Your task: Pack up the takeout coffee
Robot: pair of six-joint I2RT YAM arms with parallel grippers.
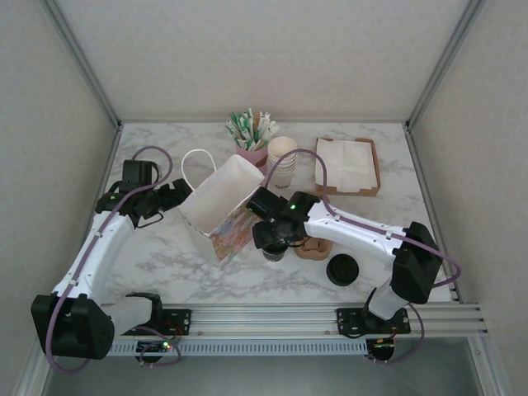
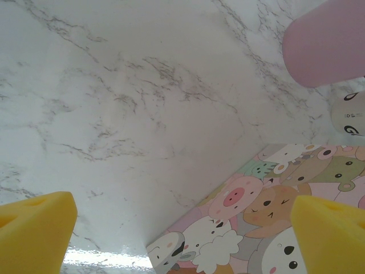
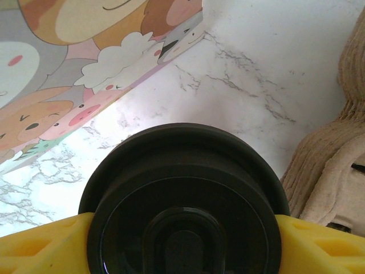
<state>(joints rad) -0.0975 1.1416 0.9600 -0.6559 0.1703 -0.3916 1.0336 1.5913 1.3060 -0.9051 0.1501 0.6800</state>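
The takeout coffee (image 1: 275, 248), a cup under a round black lid (image 3: 182, 194), stands just right of the paper bag's base. My right gripper (image 1: 276, 239) is shut on it, a yellow finger (image 3: 45, 242) pressed against each side of the lid. The lid hides the cup body in the right wrist view. The cartoon-printed paper bag (image 1: 216, 200) stands open at mid-table, tilted toward the left. My left gripper (image 1: 176, 196) is open beside the bag's left side. Its yellow pads (image 2: 34, 231) are wide apart over the marble, with the bag's printed wall (image 2: 268, 211) near the right pad.
A pink cup of straws (image 1: 252, 139), a stack of lidless paper cups (image 1: 281, 161) and a napkin tray (image 1: 348, 165) line the back. A loose black lid (image 1: 341, 270) and a brown pulp cup carrier lie right of the coffee.
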